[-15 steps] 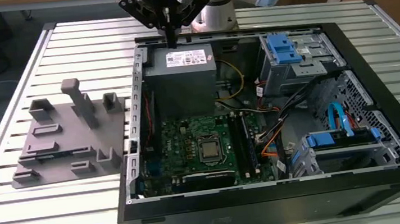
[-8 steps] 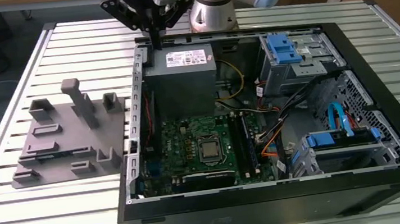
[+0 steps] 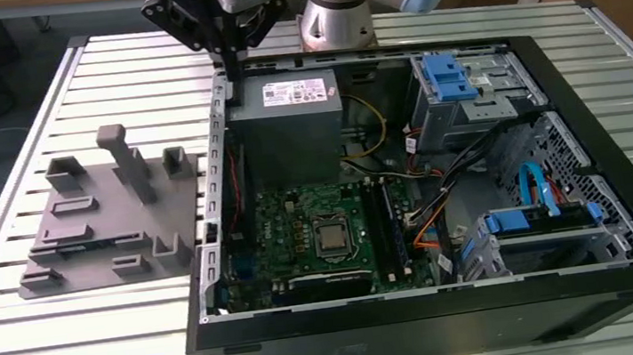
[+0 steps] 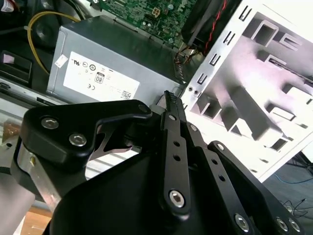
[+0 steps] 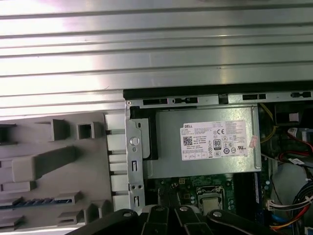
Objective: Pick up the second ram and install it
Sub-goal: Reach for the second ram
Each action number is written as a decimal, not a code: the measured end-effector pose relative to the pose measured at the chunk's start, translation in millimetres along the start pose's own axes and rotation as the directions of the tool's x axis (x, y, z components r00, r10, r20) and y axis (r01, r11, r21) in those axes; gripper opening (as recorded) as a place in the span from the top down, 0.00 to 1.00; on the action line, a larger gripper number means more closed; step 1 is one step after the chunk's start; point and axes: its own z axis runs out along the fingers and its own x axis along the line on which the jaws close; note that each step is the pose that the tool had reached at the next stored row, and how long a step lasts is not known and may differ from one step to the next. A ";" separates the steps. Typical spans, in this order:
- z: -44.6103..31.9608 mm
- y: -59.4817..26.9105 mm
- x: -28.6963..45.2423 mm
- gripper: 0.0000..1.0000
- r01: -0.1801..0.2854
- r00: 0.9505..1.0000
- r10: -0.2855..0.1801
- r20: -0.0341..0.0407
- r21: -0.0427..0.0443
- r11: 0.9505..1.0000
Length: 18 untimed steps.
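- Above the rear corner of the open black tower computer case [image 3: 429, 326], beside the grey metal power supply box [image 3: 287, 131], the black gripper [image 3: 235, 93] is hovering and pointing down.
- Its fingers [image 4: 173, 147] are lying pressed together in the second wrist view, with nothing visible between them.
- The second ram [image 3: 85, 247], a thin dark memory stick, is apparently standing on edge in a slot of the grey plastic fixture block [image 3: 118, 222] on the ribbed aluminium desk [image 3: 74, 348], well apart from the gripper. In the first wrist view the second ram [image 5: 34, 201] is showing as a bluish strip.
- Hazards, as judged:
  - The tall grey post [image 3: 124, 163] is standing near that slot, so a careless descent is risking a knock.
  - An off-centre pinch is likely tilting the stick.
  - A tilted stick is likely jamming at the green motherboard [image 3: 298, 224], where loose cables [image 3: 458, 166] are crowding in.
- Count: one arm, one gripper, one fixture block, one case, one power supply and one stick in the fixture.
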 end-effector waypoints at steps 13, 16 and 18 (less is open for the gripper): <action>0.9 -2.1 17.4 0.89 0.000 1.000 0.000 0.000 0.000 1.000; 1.1 -2.7 21.5 0.89 0.000 1.000 0.000 0.000 0.000 1.000; 1.3 -3.0 24.2 0.89 0.000 1.000 0.000 0.000 0.000 1.000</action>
